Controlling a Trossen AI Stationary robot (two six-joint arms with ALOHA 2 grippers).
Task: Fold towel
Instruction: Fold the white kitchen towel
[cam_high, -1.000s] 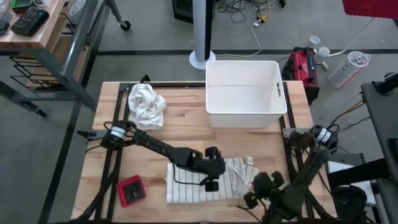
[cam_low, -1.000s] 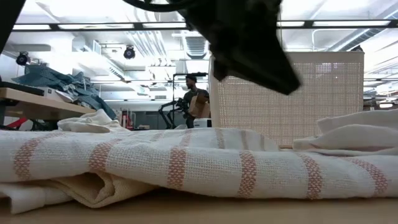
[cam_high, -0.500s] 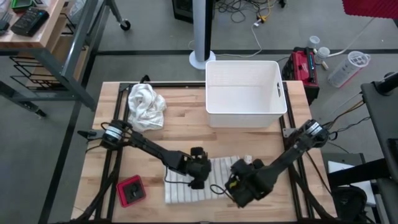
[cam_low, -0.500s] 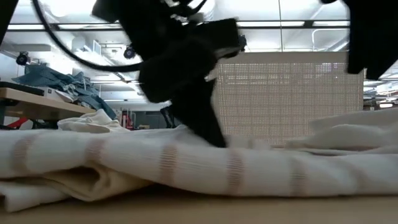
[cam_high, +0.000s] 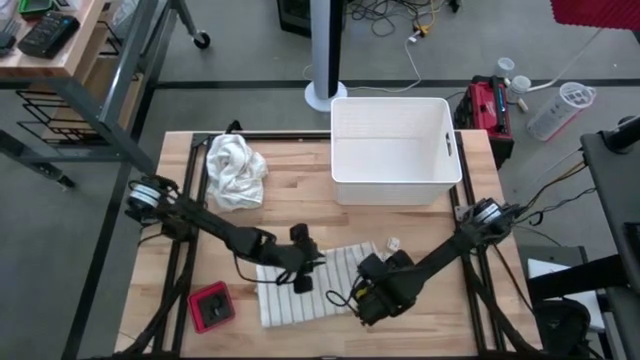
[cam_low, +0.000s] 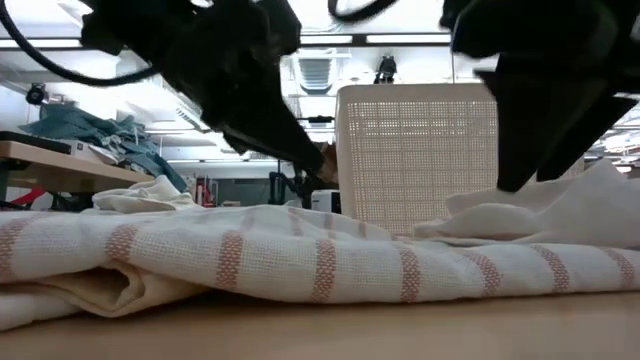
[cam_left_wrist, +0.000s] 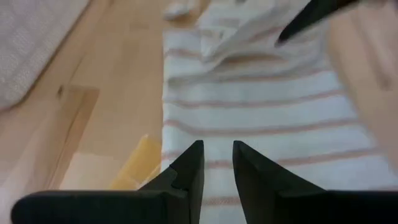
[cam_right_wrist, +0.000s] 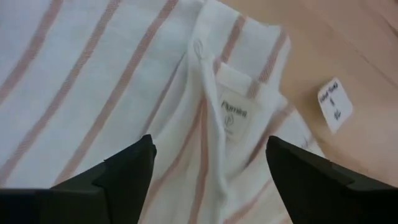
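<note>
A white towel with thin red stripes lies on the wooden table near its front edge. Its right end is bunched over on top of it, and a sewn label faces up there. My left gripper hovers over the towel's left half. Its fingers stand a narrow gap apart with nothing between them. My right gripper stands wide open just above the bunched right end, holding nothing.
A white basket stands at the far middle. A crumpled white cloth lies at the far left. A small red object sits at the near left. A loose paper tag lies beside the towel. Bare wood shows between towel and basket.
My right gripper has swung toward the table's left, bringing the towel's right end over onto the towel. It has then opened wide and let go. My left gripper has drawn back toward the left edge along the towel. The towel now spans a shorter stretch.
</note>
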